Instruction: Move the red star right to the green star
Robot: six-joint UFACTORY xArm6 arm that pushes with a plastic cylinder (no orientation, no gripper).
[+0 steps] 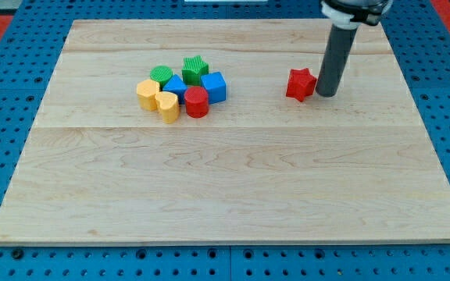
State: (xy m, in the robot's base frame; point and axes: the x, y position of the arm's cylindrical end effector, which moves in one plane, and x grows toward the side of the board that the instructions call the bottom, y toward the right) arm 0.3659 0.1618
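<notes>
The red star (301, 84) lay alone on the table (225, 187), well apart from the green star (195, 69) and toward the view's right of it. My tip (326, 95) stood just beside the red star on the side away from the green star, touching it or nearly so; the arm carried no hand, only a plain dark rod, so nothing could spread or pinch. To do this step well, I judged the push should run leftward through the star's middle, since its points could make it spin off line. It should stop short of the blue cube (215, 86), which sat below the green star with the red cylinder (196, 101), green cylinder (161, 76) and two yellow blocks (157, 98). The blocks looked matte and chunky, the table pale, smooth-grained wood.
</notes>
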